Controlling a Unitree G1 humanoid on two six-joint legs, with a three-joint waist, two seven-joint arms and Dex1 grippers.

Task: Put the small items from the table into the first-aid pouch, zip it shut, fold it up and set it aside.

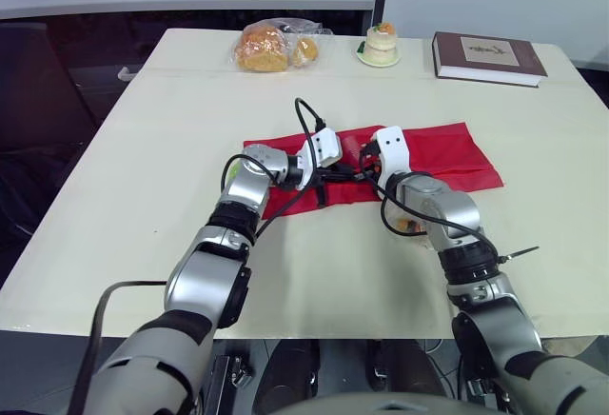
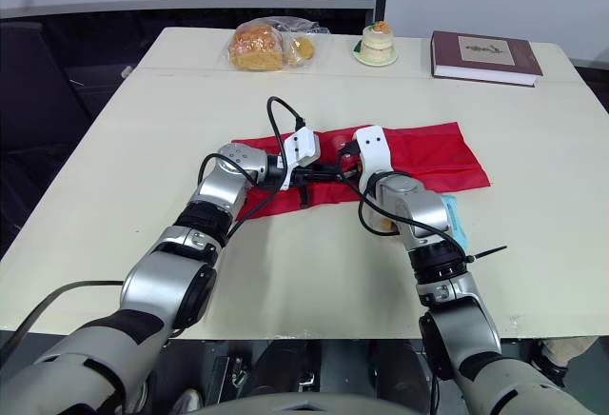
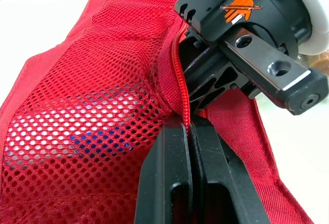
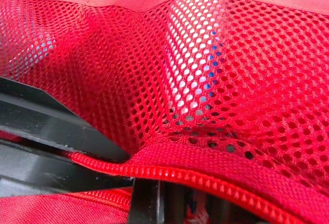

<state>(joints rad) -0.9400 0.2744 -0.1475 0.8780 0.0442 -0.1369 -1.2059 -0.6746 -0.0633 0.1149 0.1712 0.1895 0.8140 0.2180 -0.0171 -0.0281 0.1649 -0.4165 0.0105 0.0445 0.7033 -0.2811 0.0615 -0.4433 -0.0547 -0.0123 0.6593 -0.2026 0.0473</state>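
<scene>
- Counter point(image 1: 143, 196) carries the red first-aid pouch point(image 1: 447, 153), unfolded at its middle.
- Book point(image 1: 488, 58) lies at the far edge, its title too small to read.
- Left tool point(image 3: 189, 126), pressed together, pinches the pouch's zipper edge, likely bracing it for zipping.
- Right tool point(image 1: 364, 169) meets it there; I cannot tell its grip.

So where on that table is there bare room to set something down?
Bare: the left side of the table beside the pouch, and the right side between pouch and book. Crowded: the far edge (bread bag, cake, book), and the middle, where left gripper and right gripper meet at the pouch.
</scene>
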